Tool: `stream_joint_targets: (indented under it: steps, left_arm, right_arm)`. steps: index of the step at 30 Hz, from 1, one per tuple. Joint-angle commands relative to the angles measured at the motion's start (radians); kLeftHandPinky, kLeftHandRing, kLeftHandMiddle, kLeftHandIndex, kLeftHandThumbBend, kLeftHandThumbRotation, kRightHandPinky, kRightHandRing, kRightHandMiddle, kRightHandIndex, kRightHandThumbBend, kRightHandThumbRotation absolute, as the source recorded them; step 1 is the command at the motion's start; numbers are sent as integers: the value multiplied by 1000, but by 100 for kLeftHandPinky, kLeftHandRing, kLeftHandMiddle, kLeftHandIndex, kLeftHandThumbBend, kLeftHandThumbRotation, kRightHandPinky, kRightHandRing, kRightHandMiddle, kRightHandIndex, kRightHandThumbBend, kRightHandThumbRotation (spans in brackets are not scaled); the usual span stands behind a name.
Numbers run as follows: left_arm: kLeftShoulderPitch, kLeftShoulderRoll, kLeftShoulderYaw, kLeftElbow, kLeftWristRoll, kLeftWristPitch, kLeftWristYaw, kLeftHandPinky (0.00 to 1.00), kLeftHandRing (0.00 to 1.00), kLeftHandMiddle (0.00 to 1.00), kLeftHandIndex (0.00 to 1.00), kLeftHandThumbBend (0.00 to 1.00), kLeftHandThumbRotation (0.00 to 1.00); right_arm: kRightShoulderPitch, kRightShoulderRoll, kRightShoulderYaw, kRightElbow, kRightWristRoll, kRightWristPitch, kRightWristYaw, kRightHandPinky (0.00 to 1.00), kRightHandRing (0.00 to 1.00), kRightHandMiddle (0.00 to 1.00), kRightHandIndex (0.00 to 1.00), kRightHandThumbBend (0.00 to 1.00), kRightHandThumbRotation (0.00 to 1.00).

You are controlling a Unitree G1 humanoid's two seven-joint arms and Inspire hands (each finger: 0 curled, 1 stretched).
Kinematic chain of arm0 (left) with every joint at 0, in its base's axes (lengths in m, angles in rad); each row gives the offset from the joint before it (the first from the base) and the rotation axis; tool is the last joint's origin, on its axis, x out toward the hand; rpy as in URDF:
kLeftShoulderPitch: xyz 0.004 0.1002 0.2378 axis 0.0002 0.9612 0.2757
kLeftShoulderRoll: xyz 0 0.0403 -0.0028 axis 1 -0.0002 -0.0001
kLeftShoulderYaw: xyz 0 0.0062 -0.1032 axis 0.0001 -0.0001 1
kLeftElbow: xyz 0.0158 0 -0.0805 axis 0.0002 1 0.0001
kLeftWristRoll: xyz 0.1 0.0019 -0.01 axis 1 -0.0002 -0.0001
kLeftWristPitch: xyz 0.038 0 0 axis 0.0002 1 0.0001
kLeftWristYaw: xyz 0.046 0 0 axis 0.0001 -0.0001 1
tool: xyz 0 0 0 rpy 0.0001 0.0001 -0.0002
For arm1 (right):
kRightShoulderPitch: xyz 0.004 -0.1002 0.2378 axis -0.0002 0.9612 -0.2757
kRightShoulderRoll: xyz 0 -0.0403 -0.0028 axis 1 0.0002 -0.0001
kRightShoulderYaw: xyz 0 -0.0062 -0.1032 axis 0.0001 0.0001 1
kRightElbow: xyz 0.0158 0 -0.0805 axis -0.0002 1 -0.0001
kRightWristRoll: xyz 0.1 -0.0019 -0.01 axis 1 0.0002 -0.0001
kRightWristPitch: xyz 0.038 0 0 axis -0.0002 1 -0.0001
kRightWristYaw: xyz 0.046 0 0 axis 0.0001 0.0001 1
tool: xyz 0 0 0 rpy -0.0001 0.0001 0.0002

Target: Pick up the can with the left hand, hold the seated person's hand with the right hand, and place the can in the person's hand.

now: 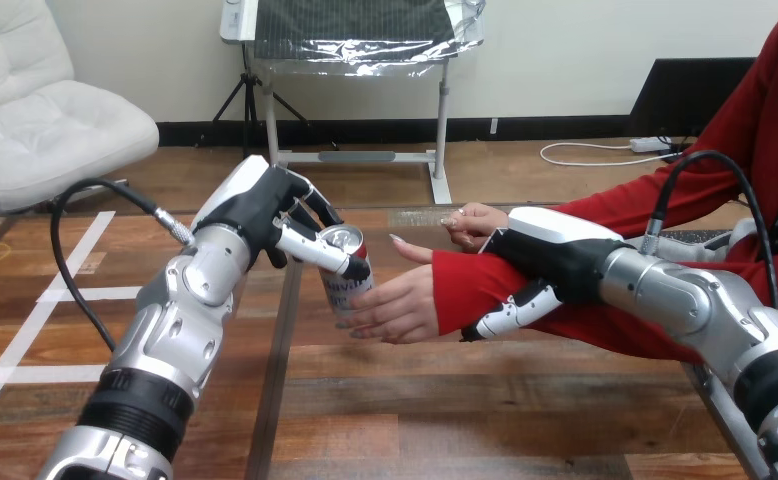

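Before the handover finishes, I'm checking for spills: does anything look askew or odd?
Nothing stands out. The left hand grips the can roughly upright against the person's open hand; the right hand clasps the red-sleeved wrist.

Frame centre, I read the can (pixel 345 278) silver with a pale label, left hand (pixel 260 210) black under a white shell, right hand (pixel 555 258) black and white, left forearm (pixel 180 315) and right forearm (pixel 685 300) silver, table (pixel 465 420) brown wood grain, white tape lines (pixel 75 293) at frame left.
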Motion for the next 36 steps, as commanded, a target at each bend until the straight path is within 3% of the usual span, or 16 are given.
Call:
stream_joint_targets:
  steps: [1, 12, 36]
  left_arm:
    - [-152, -30, 3, 31, -3, -63, 42, 32, 39, 44, 45, 75, 0]
    - [-168, -52, 6, 78, -7, -86, 60, 28, 35, 41, 45, 75, 0]
    - [-176, -78, 12, 121, -6, -128, 103, 29, 37, 42, 44, 75, 0]
  right_arm:
    - [-178, 63, -12, -54, 21, -52, -42, 24, 27, 32, 31, 68, 43]
    - [-192, 75, -10, -52, 15, -49, -42, 23, 27, 31, 31, 69, 44]
    - [-207, 94, -5, -62, -2, -39, -40, 23, 26, 31, 33, 69, 44]
